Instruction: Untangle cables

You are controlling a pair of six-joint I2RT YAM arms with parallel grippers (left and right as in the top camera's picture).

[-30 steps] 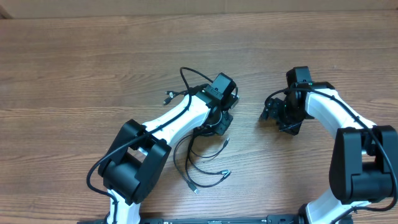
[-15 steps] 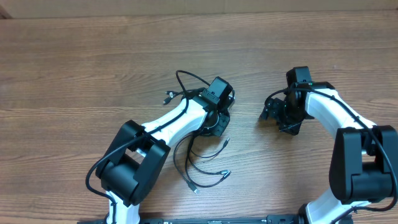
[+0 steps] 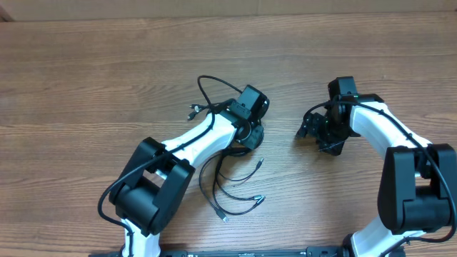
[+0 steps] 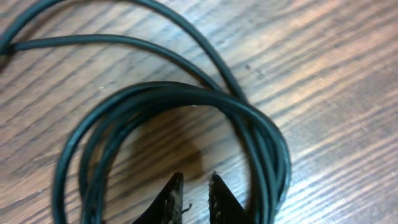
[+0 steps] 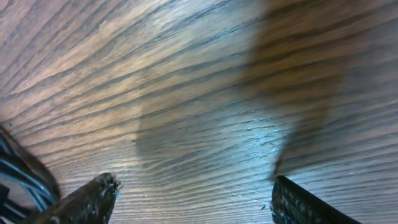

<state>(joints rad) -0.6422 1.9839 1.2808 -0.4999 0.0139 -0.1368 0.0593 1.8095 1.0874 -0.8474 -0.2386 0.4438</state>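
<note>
- The left jaws are seen all but together. A thin gap of bare wood shows between the tips (image 4: 176,199). No strand is seen pinched there, and whether one is caught higher up cannot be told.
- The right jaws are held wide apart over the bare surface (image 3: 107,71), with nothing between them.
- The cables (image 4: 268,134) are laid on the surface around and beside the left jaws. In the left wrist view a coil of several strands is curled round the tips.
- In the overhead view looser loops and plug ends (image 3: 258,200) are spread toward the robot's base. The arm's own wire is arched out on the far side of the wrist.
- The right jaws are placed well apart from the cables, so the bundle is pinned by nothing.
- A miss is judged likely if the tips are closed inside the coil and not on a strand.
- If several strands are caught together, the whole bundle could be dragged and the knot tightened rather than loosened.
- With the tips so near the wood, scraping could be caused by any further descent.
</note>
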